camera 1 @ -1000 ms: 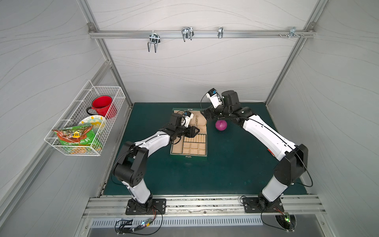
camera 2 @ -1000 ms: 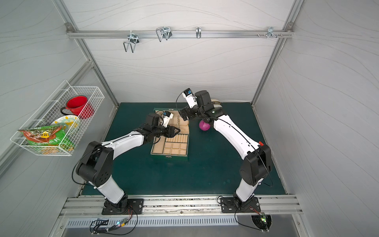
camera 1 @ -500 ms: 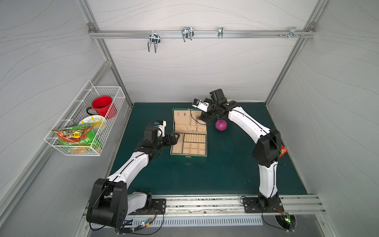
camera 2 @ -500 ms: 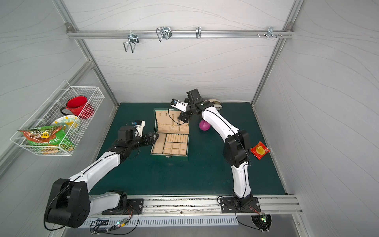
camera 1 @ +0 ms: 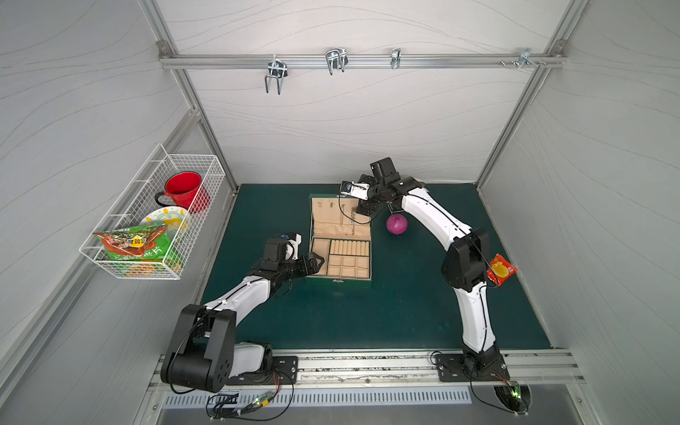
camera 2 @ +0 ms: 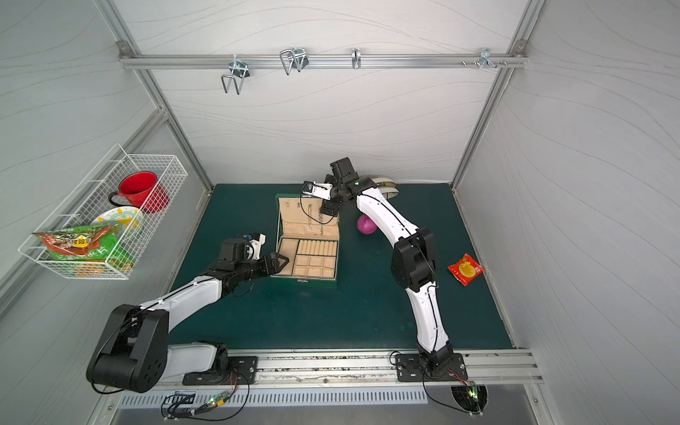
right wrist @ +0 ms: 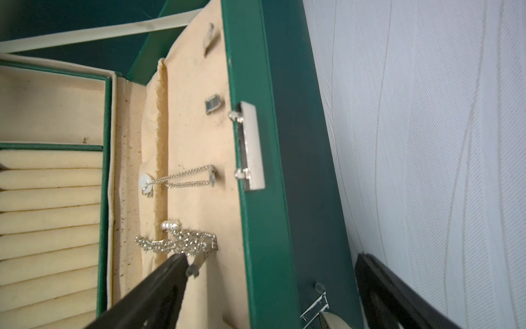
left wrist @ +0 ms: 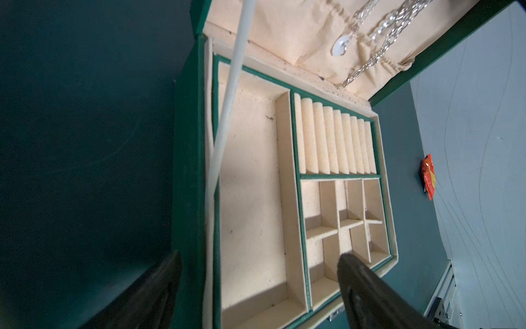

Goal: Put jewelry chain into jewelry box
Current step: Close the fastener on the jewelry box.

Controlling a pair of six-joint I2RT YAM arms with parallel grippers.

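The dark green jewelry box (camera 1: 340,282) (camera 2: 305,284) stands open on the mat, its lid (right wrist: 256,199) upright. The chunky silvery jewelry chain (right wrist: 176,242) (camera 1: 353,220) (left wrist: 398,25) hangs on the lid's beige lining, its small tag beside one of my right fingers (right wrist: 170,273). My right gripper (right wrist: 271,257) (camera 1: 362,211) is open and straddles the lid's free edge, holding nothing. My left gripper (left wrist: 259,255) (camera 1: 312,263) is open at the box's front left corner. One of its fingers is outside the wall and the other is over the small compartments (left wrist: 344,216).
A thinner chain with a white disc (right wrist: 182,178) hangs further along the lid, near the metal clasp (right wrist: 252,148). A purple ball (camera 1: 396,223) lies right of the box and a red packet (camera 1: 501,272) further right. A tape roll (camera 2: 386,186) sits at the back wall. A wire basket (camera 1: 154,217) hangs on the left wall.
My left gripper has pulled back from the lid to the box's front left corner and opened. My right arm has swung round, bringing its gripper onto the lid's free edge.
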